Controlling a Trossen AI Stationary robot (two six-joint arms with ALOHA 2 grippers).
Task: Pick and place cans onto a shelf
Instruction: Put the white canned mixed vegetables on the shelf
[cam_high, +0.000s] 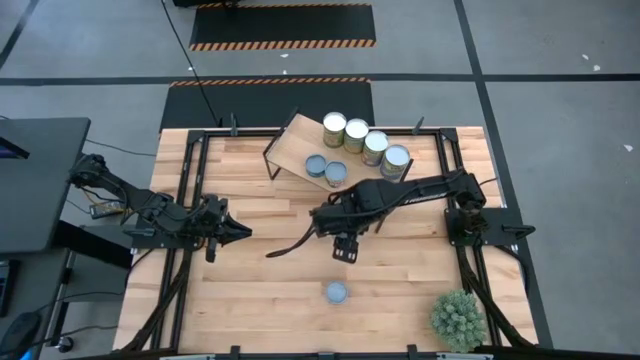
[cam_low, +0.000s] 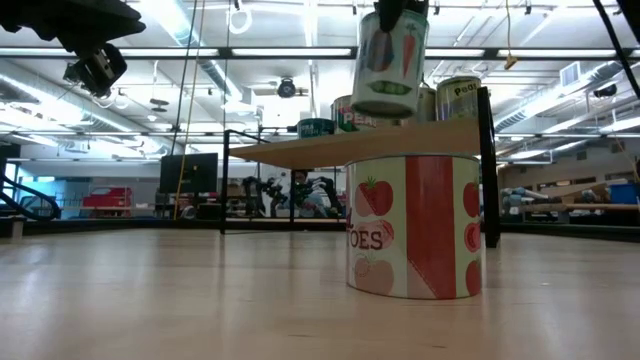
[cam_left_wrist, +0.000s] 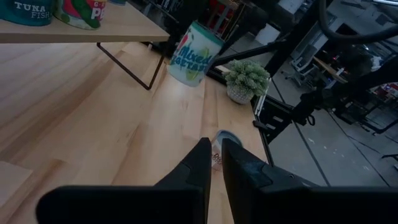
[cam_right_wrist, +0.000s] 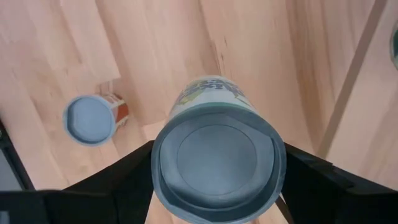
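Right now I'm holding a can (cam_right_wrist: 214, 165) in the right gripper (cam_high: 345, 243), fingers spread around it mid-frame, axis near upright, slightly tilted; left gripper (cam_left_wrist: 213, 163) is idling, pinched empty.

Right hand (cam_high: 345, 247) gripping aloft; left hand (cam_high: 238, 232) closed

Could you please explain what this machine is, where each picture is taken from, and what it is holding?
It is a robot with two dark arms at a wooden table. One picture looks straight down, one looks level from the tabletop, and one comes from each wrist. The right tool holds a can in the air. The left tool is shut and empty. Six cans sit on the small shelf. One tomato can stands on the table, and a potted plant sits in a corner.
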